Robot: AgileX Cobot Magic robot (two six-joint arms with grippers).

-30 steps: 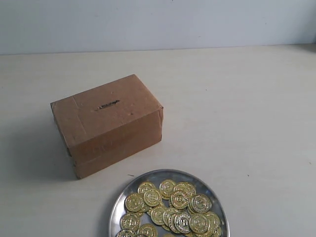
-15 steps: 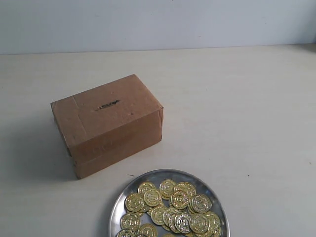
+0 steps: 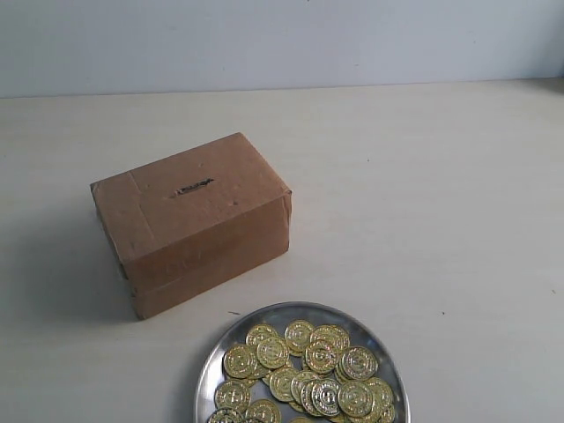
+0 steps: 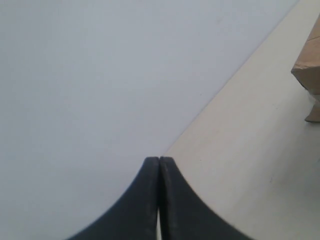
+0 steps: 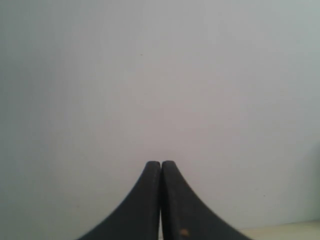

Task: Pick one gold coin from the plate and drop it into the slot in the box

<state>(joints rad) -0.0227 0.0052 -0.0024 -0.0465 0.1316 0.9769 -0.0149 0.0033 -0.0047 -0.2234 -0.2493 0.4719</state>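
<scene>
Fingers (image 4: 142,200) of the left gripper (image 4: 159,161) press flat together with nothing between them. The right gripper (image 5: 160,164) is closed and empty in the same way, facing a bare pale wall (image 5: 150,75). Neither arm reaches into the exterior view. Only a corner of the box (image 4: 310,75) shows past the left fingertips, well apart from them. The plate (image 3: 264,315) of gold coins (image 3: 304,370) appears near neither pair of fingers.

The likely trouble is in the heap. The coins overlap and look thin and slick, so a pinch could lift two, or slip and lift none, and a hard push might skid the shiny plate. The slot (image 3: 192,188) is narrow and rough-edged, and the box sits askew. A coin released flat or off the slit's line would probably bounce off the cardboard.

Box and plate rest just apart on a smooth cream table (image 3: 423,203), with plain wall behind.
</scene>
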